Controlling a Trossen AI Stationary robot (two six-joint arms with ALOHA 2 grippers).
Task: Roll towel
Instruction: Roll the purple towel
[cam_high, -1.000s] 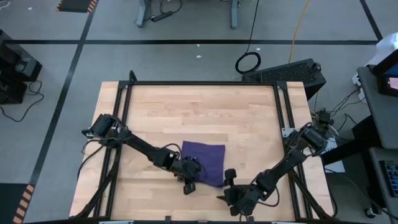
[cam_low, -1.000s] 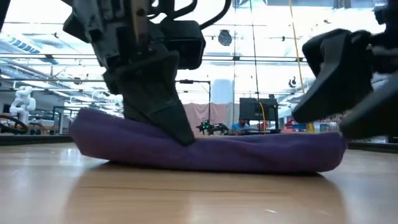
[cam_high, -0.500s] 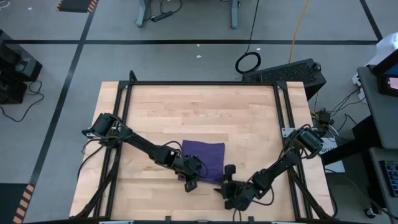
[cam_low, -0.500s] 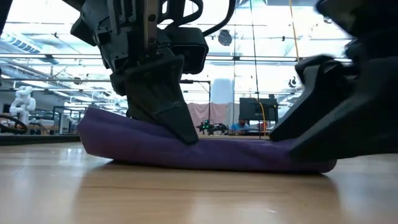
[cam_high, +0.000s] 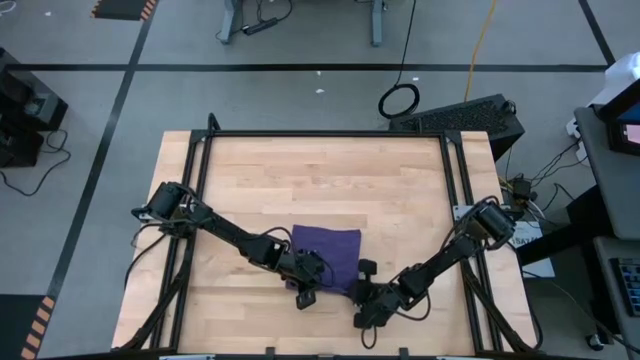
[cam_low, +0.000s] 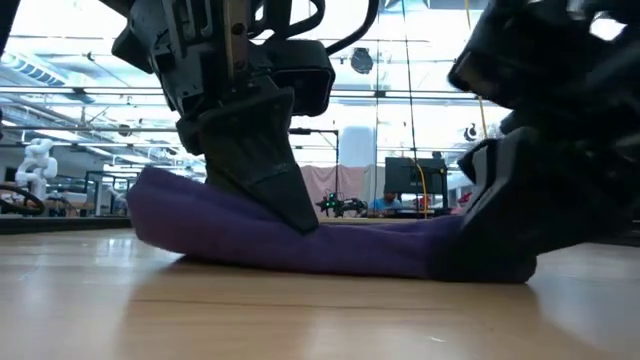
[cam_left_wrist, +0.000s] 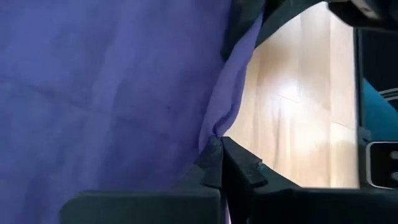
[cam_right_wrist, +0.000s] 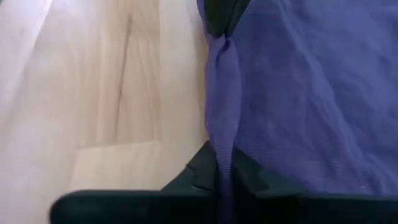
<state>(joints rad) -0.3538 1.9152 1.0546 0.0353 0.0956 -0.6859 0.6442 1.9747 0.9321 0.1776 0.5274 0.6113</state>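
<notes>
The purple towel lies flat on the wooden table, a little near of its middle. My left gripper is shut near the middle of the towel's near edge, and in the low view it comes down onto the cloth. My right gripper is shut at the near right corner and covers that end in the low view. Each wrist view shows purple cloth running into that arm's closed fingers. My left gripper pinches the towel's near edge close to its middle between its two fingers, slanting down from above. The cloth puckers into the fingers; the rest lies on the table. My right gripper pinches a bunched fold of the near edge by the right corner between its fingers, coming low from the table's near right. One layer or several, I cannot tell. That end rests at table height.
A black frame rail runs around the tabletop. Bare wood stretches from the towel toward the far edge. A dark case sits off the table's far right corner. The low view looks into a lab room behind the table.
My right gripper has moved toward the table's left and far side onto the towel's near right corner and taken hold of it; that end has bunched inward a little. The left gripper has kept its hold, and the towel's left end has risen slightly.
</notes>
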